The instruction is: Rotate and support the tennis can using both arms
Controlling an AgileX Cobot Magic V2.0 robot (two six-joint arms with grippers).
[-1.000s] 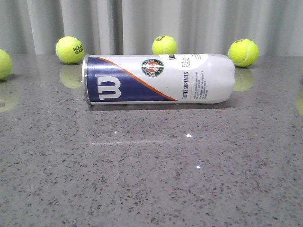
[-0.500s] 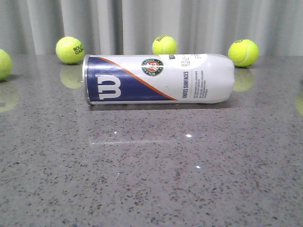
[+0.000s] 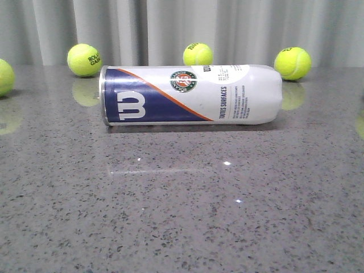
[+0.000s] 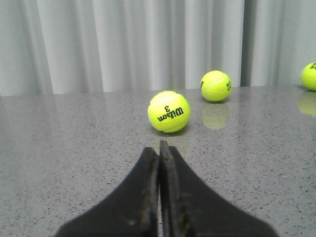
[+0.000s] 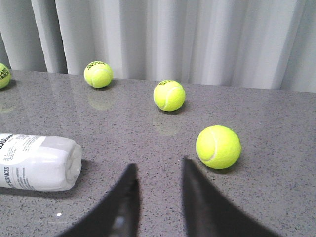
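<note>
The tennis can (image 3: 190, 94) lies on its side across the far half of the grey stone table (image 3: 182, 216), silver rim toward the robot's left and its rounded white end toward the right. Lying flat like that it cannot be stood up by one push alone, which is probably why two arms are wanted: one to turn it, one to steady it. Neither arm shows in the front view, so both are well apart from the can.

The left gripper (image 4: 159, 148) has its fingers pressed together, holding nothing. It faces a tennis ball marked "Wilson 3" (image 4: 169, 111), and the can is nowhere in its wrist view, so it looks parked, not yet aimed.

The right gripper (image 5: 158, 170) stands with a clear gap between its fingers, empty too. The can's white end (image 5: 39, 162) sits off to one side of it, with a loose ball (image 5: 218, 146) near on the other (something to avoid nudging, I'd say). Its spread fingers suit taking the can's end, so I judge the work hardly begun.
</note>
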